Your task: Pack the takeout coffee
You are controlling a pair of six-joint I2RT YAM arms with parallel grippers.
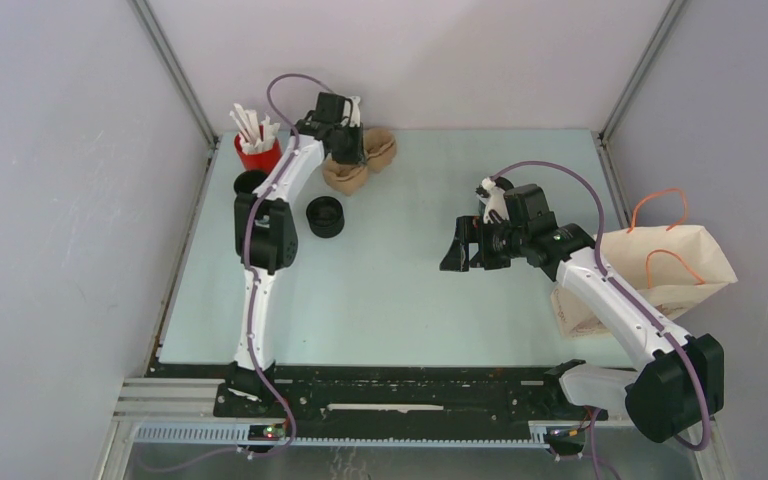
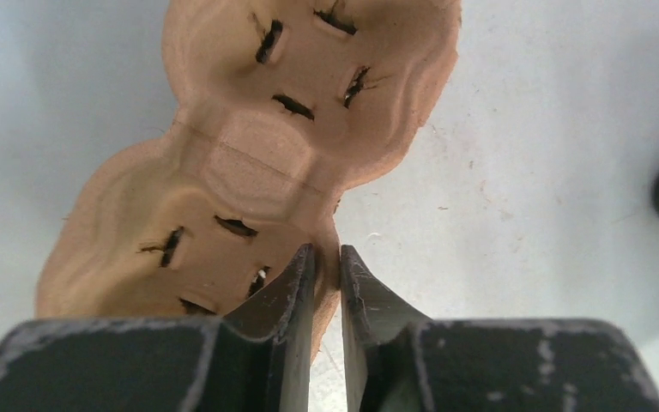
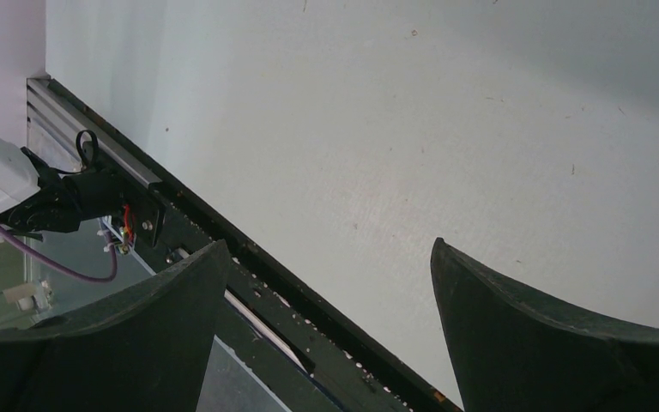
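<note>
Grey panel walls (image 1: 40, 200) close in a pale blue-green table (image 1: 390, 290), seen from above with both arm bases at its near edge. At the far left corner stands a red cup (image 1: 257, 155) of thin white sticks (image 1: 250, 125). Just in front of it, touching or nearly touching, is the takeout coffee (image 1: 249, 183), a small black disposable cup seen from the top and partly hidden by the left arm's elbow. It stands upright on the table, well apart from the bag and held by nothing. A little to the right and nearer lies a squat black round piece (image 1: 325, 216), alone on the surface. Behind that, at the far edge, is a brown moulded-pulp cup carrier (image 1: 345, 178) with two round wells. The left gripper (image 1: 348, 140) is lowered onto it. In the left wrist view the carrier (image 2: 257, 154) fills the upper frame, each well cut with short slits, and the left gripper (image 2: 328, 257) has its two black fingers drawn close together with the carrier's thin rim pinched between the tips. Right of centre the right gripper (image 1: 463, 255) hangs over bare table, and its wrist view shows the fingers (image 3: 523, 343) spread wide with nothing between them, only the table and the black rail (image 3: 249, 257) along the near edge. At the far right a large brown paper bag (image 1: 670, 265) with orange cord handles (image 1: 660, 205) stands upright, partly behind the right arm.
</note>
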